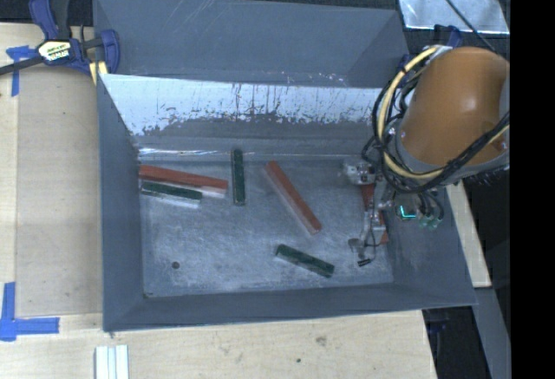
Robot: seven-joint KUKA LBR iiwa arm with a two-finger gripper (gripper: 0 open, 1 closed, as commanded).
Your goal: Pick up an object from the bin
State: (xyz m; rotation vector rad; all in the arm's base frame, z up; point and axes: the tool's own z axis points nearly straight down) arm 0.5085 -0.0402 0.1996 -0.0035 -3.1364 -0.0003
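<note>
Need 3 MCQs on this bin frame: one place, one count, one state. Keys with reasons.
1. The gripper is at the bin's: A left end; B middle; C right end.
2. Red sticks in it: A one; B three; C four.
3. The middle red stick lies: A flat and diagonal; B on end; C propped on a wall.
Key: C, it hangs by the right wall. B, the left red stick, the middle one and one at the gripper. A, it slants across the floor.

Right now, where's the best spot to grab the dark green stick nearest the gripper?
Probably its middle, coming straight down and closing across the narrow width. The dark green stick lies flat and alone on the bin floor, both long sides free, clear of the orange stick.
</note>
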